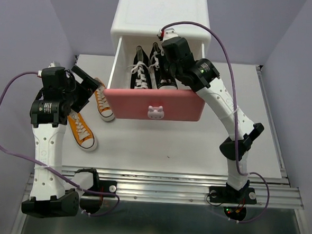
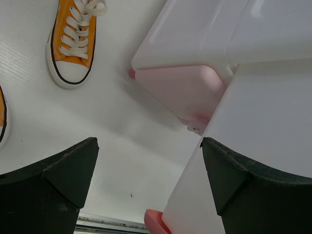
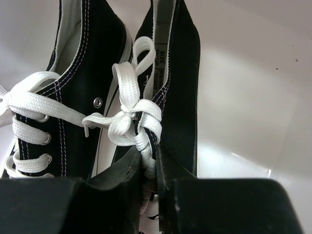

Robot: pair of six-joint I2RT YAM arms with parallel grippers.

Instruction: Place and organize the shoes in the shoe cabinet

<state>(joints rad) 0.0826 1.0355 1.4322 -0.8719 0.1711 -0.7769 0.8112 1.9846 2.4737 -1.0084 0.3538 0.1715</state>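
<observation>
The white shoe cabinet (image 1: 162, 14) has its upper drawer (image 1: 154, 103) pulled out, pink front toward me. Two black shoes lie side by side in it, one on the left (image 1: 139, 71) and one on the right (image 1: 167, 80). My right gripper (image 3: 150, 170) reaches into the drawer and is shut on the right black shoe (image 3: 180, 73) at its white laces (image 3: 136, 117). Two orange shoes (image 1: 103, 103) (image 1: 81, 129) lie on the table left of the drawer. My left gripper (image 2: 148, 165) hangs open and empty above the table beside the drawer, with one orange shoe (image 2: 73, 41) ahead of it.
The pulled-out drawer's white side wall (image 2: 263, 136) stands close to my left gripper's right finger. The pale pink lower drawer (image 2: 180, 87) is shut beneath it. A metal rail (image 1: 168, 181) runs along the table's near edge.
</observation>
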